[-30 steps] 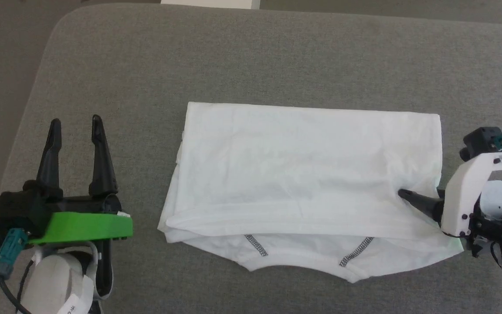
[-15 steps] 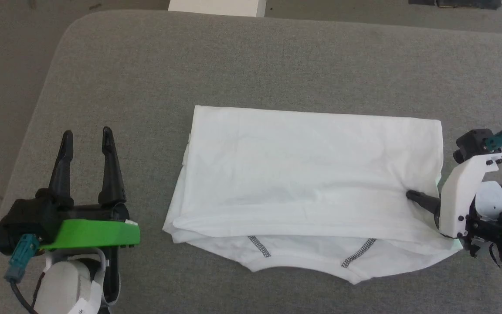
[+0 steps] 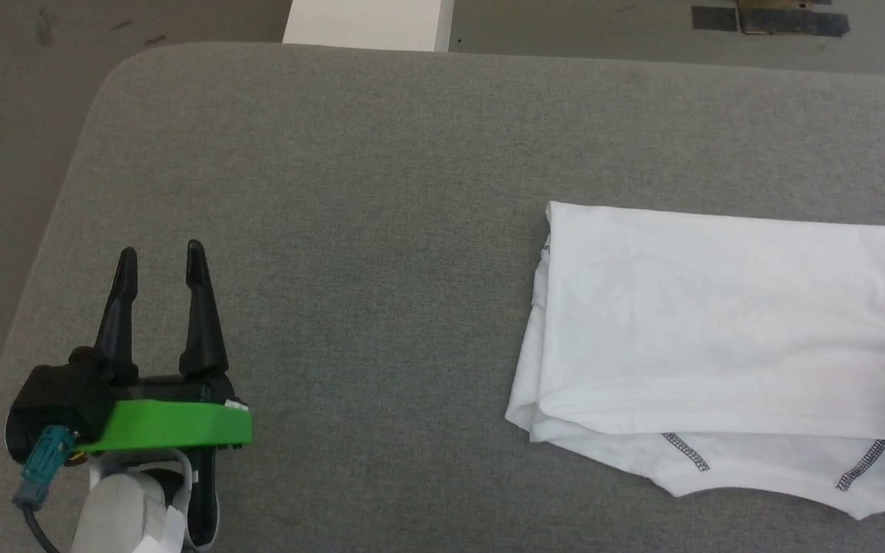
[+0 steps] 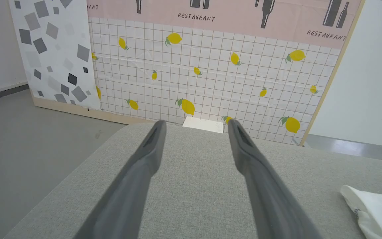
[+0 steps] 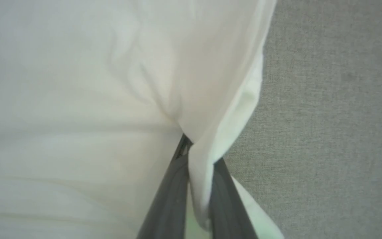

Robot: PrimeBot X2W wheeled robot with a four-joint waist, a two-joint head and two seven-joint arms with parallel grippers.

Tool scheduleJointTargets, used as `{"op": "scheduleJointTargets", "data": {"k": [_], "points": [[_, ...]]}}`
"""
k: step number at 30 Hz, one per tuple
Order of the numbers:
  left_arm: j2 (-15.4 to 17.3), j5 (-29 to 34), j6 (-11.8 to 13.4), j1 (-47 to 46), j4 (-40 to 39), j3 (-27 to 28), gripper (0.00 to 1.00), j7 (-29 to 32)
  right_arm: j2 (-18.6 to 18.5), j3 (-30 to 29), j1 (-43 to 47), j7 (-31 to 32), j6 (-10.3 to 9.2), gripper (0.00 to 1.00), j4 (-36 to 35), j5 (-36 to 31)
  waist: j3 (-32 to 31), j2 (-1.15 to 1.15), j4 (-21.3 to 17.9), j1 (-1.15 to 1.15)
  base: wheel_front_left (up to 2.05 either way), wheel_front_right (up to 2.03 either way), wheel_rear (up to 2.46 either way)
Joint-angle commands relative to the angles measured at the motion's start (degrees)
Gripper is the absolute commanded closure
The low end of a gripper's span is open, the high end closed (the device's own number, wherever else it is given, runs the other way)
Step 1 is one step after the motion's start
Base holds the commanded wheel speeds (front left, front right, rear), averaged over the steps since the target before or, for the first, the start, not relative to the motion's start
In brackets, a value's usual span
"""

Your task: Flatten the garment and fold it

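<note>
Our right hand has moved right since a second ago, dragging the shirt along. At the left, our left hand [image 3: 161,250] hangs over the grey tabletop [image 3: 373,192], fingers apart and empty. Well apart, at the right, the white long-sleeved shirt [image 3: 719,322] lies half folded. Our right hand [image 5: 199,159], newly closed, pinches its edge layers. We judge the fabric thin, light and limp, layers sliding; hems and corners are best to grip.

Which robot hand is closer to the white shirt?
Right. The right gripper is pinching the shirt at its edge; the left gripper stands open over the grey surface, apart from it.
</note>
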Motion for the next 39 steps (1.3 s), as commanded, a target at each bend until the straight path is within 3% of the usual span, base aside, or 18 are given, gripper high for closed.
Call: {"op": "scheduleJointTargets", "data": {"k": [1, 7, 14, 19, 26, 39], "points": [[-0.3, 0.9, -0.3, 1.0, 0.2, 0.4, 0.00, -0.3, 1.1, 0.1, 0.1, 0.4, -0.11, 1.00, -0.9, -1.3, -0.9, 0.00, -0.5, 0.00, 0.00, 0.00, 0.00], [-1.1, 1.1, -0.7, 2.8, 0.3, 1.3, 0.00, -0.3, 0.7, 6.3, 0.1, 4.7, -0.11, 1.00, -10.4, -1.9, -3.5, 0.00, -1.8, 0.00, 0.00, 0.00, 0.00], [-1.8, 1.2, -1.0, 4.2, 0.2, 1.5, 0.00, -0.3, -1.8, 13.9, 0.9, 12.6, -0.11, 1.00, -23.4, 4.2, -5.0, 0.00, -1.9, 0.00, 0.00, 0.00, 0.00], [-2.1, 1.2, -1.5, 4.0, 0.3, 1.1, 0.00, -0.3, -0.2, 18.9, -0.3, 14.6, -0.11, 1.00, -28.0, 6.2, -4.5, 0.00, -1.1, 0.00, 0.00, 0.00, 0.00], [-2.4, 1.2, -2.2, 3.2, 0.9, 0.1, 0.00, -0.3, 3.8, 25.9, -4.6, 12.5, -0.11, 1.00, -25.2, 6.3, -3.1, 0.00, 0.9, 0.00, 0.00, 0.00, 0.00], [-2.7, 0.5, -2.8, 1.3, 2.2, -1.9, 0.00, -0.3, 9.8, 33.0, -10.7, 5.5, -0.11, 1.00, -10.0, 4.4, 0.0, 0.00, 4.9, 0.00, 0.00, 0.00, 0.00]]}}
